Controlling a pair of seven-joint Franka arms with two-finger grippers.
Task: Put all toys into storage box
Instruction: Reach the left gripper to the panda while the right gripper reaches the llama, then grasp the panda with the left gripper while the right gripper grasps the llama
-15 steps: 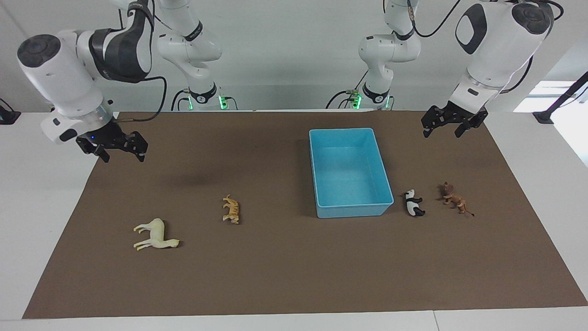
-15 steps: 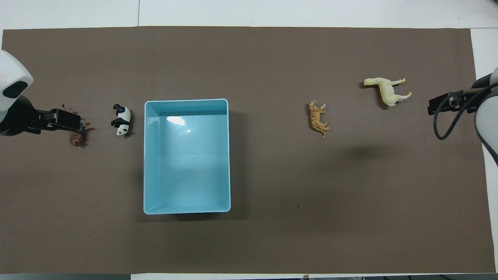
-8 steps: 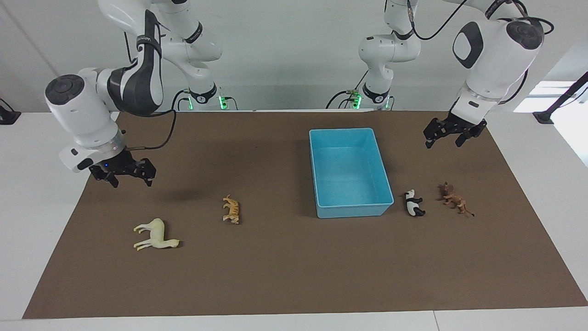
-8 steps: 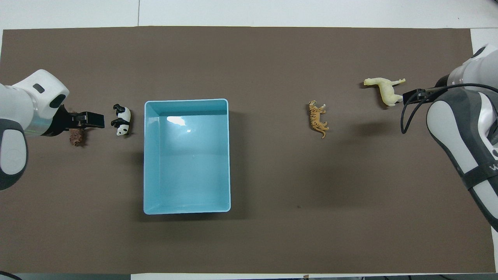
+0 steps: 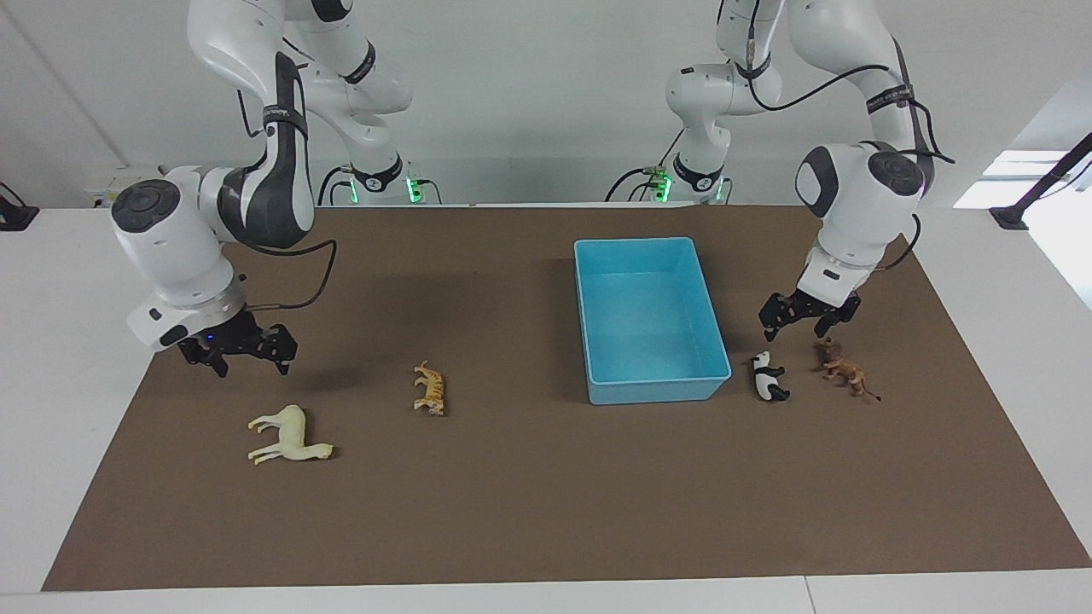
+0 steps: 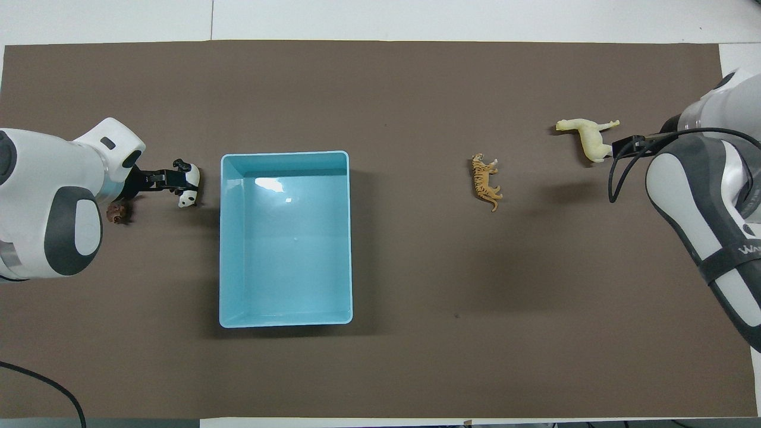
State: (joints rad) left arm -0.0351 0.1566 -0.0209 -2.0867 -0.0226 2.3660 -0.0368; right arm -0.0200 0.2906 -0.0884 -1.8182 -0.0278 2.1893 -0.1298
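The light-blue storage box (image 5: 657,390) (image 6: 285,156) lies empty on the brown mat. Four toys lie on the mat outside it. A black-and-white panda (image 5: 769,378) (image 6: 190,191) and a brown lion (image 5: 843,368) (image 6: 118,213) lie beside the box toward the left arm's end. An orange tiger (image 5: 430,389) (image 6: 486,181) and a cream camel (image 5: 288,437) (image 6: 588,134) lie toward the right arm's end. My left gripper (image 5: 796,328) (image 6: 163,178) hangs open, low over the mat by the panda and lion, touching neither. My right gripper (image 5: 253,367) (image 6: 630,144) hangs open over the mat beside the camel.
The brown mat (image 5: 546,512) covers most of the white table (image 5: 51,341). Bare mat lies between the tiger and the box and along the edge farthest from the robots.
Both arms have come down and reached out from the robots. The left gripper dropped toward the panda and lion; the right gripper dropped toward the camel. No toy has moved.
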